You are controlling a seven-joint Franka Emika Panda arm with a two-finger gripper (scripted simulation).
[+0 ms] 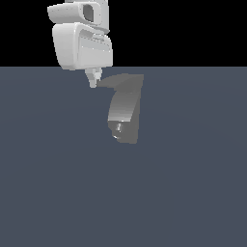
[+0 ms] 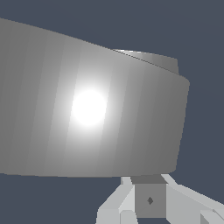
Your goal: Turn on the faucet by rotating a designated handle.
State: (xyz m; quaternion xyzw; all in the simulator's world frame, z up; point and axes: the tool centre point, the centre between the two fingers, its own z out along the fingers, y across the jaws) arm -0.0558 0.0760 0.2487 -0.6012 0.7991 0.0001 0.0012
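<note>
We hold the hand (image 1: 93, 80) at the handle (image 1: 110, 81) tip, finger spread untellable; next, sideways push.

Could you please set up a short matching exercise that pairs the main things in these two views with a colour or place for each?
Column one:
1. faucet
2. handle
3. gripper
4. floor

Column two:
A. white, coming down from above at the pointed tip of the blade
B. flat slate-blue surface under everything
C. grey blocky body with a curved lighter front and bright spots low down
D. thin dark-grey blade sticking out sideways toward the exterior view's left

Pairs: 1-C, 2-D, 3-A, 4-B
</note>
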